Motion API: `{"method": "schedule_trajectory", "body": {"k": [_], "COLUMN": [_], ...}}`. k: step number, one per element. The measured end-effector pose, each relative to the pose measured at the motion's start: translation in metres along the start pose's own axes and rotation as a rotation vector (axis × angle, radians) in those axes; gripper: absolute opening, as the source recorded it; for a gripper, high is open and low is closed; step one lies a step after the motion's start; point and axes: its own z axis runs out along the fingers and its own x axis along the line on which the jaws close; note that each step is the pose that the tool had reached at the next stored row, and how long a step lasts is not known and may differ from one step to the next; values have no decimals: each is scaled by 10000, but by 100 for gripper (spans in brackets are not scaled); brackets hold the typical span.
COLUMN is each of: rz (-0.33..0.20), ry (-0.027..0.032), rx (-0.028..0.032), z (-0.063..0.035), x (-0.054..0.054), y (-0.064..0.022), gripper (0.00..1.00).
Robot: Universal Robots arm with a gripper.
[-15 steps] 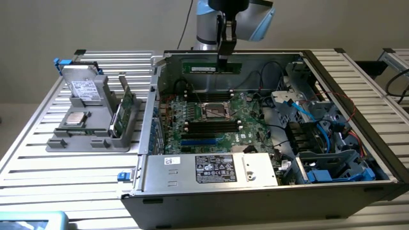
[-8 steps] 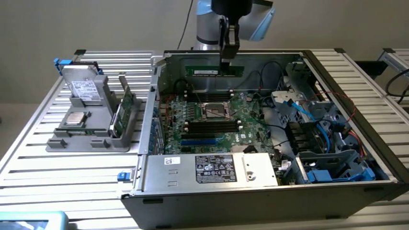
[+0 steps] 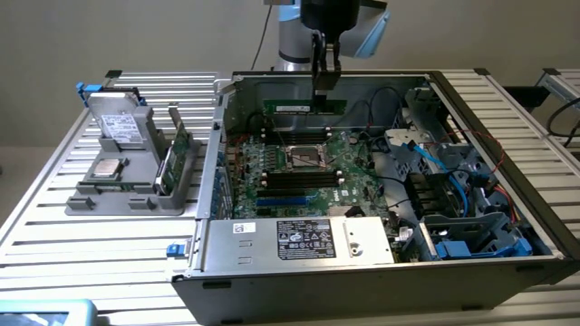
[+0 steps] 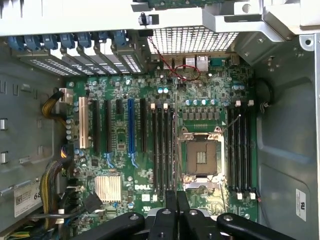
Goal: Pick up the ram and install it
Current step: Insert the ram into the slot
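The ram (image 3: 295, 107) is a narrow green stick held level inside the open computer case (image 3: 507, 122), above the far part of the green motherboard (image 3: 349, 193). My gripper (image 3: 324, 93) comes straight down from above and is shut on the ram's top edge near its right end in the exterior view. Just below the ram lie the far black memory slots (image 3: 299, 131), beyond the empty CPU socket (image 3: 305, 157). In the wrist view my gripper (image 4: 176, 199) looks down on the motherboard (image 4: 120, 135), over the black memory slots (image 4: 162, 145) beside the CPU socket (image 4: 200, 157).
A grey parts tray (image 3: 109, 202) stands at the exterior view's left, holding a hard drive (image 3: 118, 125), a processor (image 3: 109, 168) and upright green boards (image 3: 172, 159). The power supply (image 3: 308, 239) fills the case's near edge. Cables and blue drive bays (image 3: 453, 204) crowd its right side.
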Motion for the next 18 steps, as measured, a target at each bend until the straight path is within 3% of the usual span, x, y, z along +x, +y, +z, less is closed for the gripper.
{"method": "schedule_trajectory", "body": {"k": [4, 8, 11, 14, 18], "rz": [-69, -112, -114, -125, -149], "ry": [3, 0, 4, 50, 153], "rx": [35, 162, 209, 227, 235], "z": [47, 84, 116, 136, 163], "x": [1, 0, 3, 13, 25], "y": [-2, -2, -3, -2, -4], "gripper": [12, 12, 12, 12, 12]}}
